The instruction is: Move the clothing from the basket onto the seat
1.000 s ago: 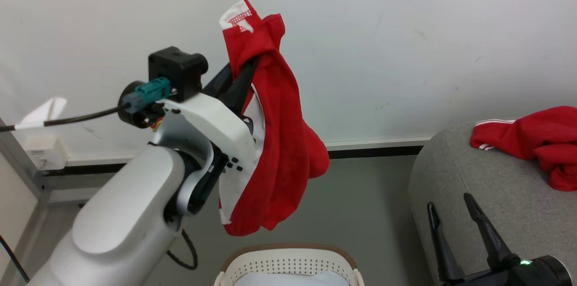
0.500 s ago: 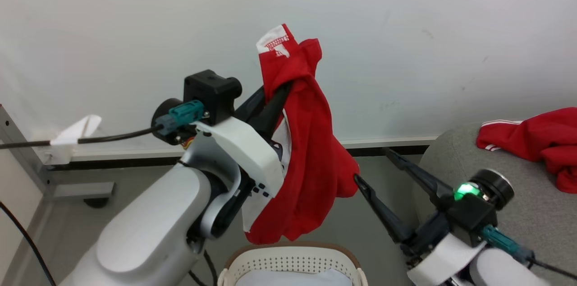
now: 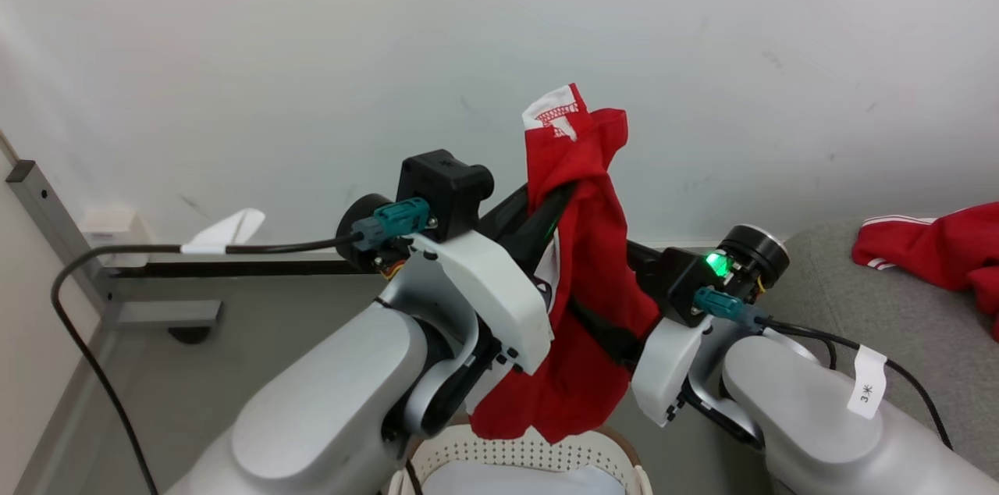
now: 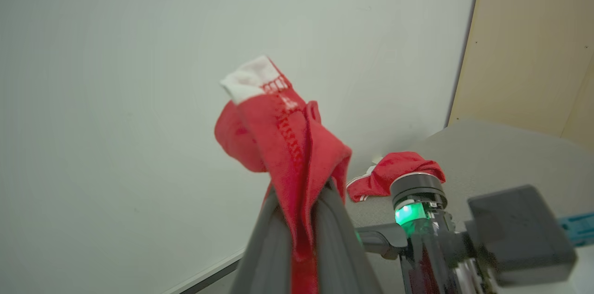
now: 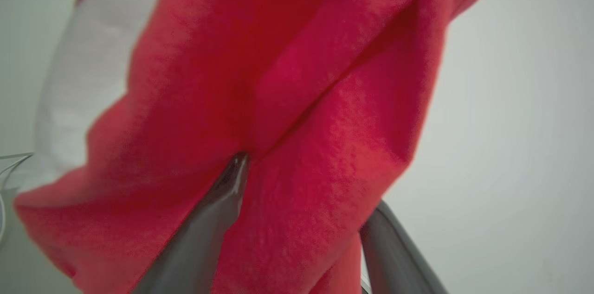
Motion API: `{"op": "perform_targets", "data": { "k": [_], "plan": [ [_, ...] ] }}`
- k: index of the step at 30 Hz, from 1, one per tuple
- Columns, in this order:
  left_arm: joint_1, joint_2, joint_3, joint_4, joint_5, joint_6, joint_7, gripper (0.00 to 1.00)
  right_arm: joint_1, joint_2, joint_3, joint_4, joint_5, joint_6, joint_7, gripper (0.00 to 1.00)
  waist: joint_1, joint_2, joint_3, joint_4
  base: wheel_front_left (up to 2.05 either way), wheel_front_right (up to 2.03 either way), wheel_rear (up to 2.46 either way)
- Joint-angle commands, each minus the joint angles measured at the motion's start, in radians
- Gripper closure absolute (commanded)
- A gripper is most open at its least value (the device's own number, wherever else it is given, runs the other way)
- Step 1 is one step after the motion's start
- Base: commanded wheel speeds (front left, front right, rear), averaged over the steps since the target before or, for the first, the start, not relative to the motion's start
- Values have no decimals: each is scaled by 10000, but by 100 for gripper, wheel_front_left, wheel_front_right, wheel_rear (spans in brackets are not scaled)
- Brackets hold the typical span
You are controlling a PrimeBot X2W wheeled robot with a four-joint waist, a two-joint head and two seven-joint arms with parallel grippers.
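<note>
- The grey seat [image 3: 874, 339] is sitting at the far right, and a second red garment [image 3: 936, 253] is lying crumpled on it.
- The cream basket [image 3: 538, 454] is standing near me at bottom centre, a pale pad [image 3: 515, 481] lying inside.
- I am holding a red garment [image 3: 585, 284] in the air above the basket, its white-trimmed end standing up and the rest hanging down, clear of the seat.
- My left gripper [image 4: 301, 194] is clenching that garment between its fingers.
- My right gripper [image 5: 308, 196] is reaching in from the right, jaws spread wide around a fold of the hanging cloth, not pinching it.
</note>
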Motion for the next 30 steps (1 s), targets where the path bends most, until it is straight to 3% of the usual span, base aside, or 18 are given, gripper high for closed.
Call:
{"op": "perform_targets", "data": {
  "k": [1,4,5,6,13,17,18,19,20,30],
  "plan": [
    [-48,-26,1,25,-134,-32,-79,100,-132,90,135,207,107,-22,-72,0,-1,-1,-6,23,0,0,0],
    [-5,-83,-32,103,-186,-131,-111,100,-253,566,780,858,963,-21,-171,0,-1,-1,-21,43,0,0,0],
    [2,-102,-45,124,-215,-136,-125,100,-325,645,1043,991,1268,-22,-228,55,-1,-1,-23,55,0,0,0],
    [12,-128,-50,153,-244,-168,-142,100,-349,710,1218,1087,1645,-22,-308,100,-1,-1,-30,73,0,0,0],
    [105,73,44,382,-214,-53,-208,100,-667,634,1893,1347,3043,-22,-880,100,-1,-1,-36,110,0,0,0],
    [189,140,61,558,-140,46,-284,100,-680,441,1491,1244,3668,-21,-978,100,-1,-1,-15,67,0,0,0],
    [216,171,56,597,-110,50,-317,65,-598,425,1173,1090,3848,-21,-988,100,-1,-1,-2,46,0,0,0],
    [216,234,19,662,-22,80,-350,24,-454,404,909,958,4044,-21,-976,100,-1,-1,12,22,0,0,0],
    [228,283,-15,744,43,103,-346,0,-307,344,694,817,4224,-21,-964,100,-1,-1,26,-2,0,0,0],
    [866,349,-301,1292,-60,0,-637,0,319,-470,-1342,137,4575,-21,-970,100,-1,-1,148,-362,0,0,0]
  ]
}}
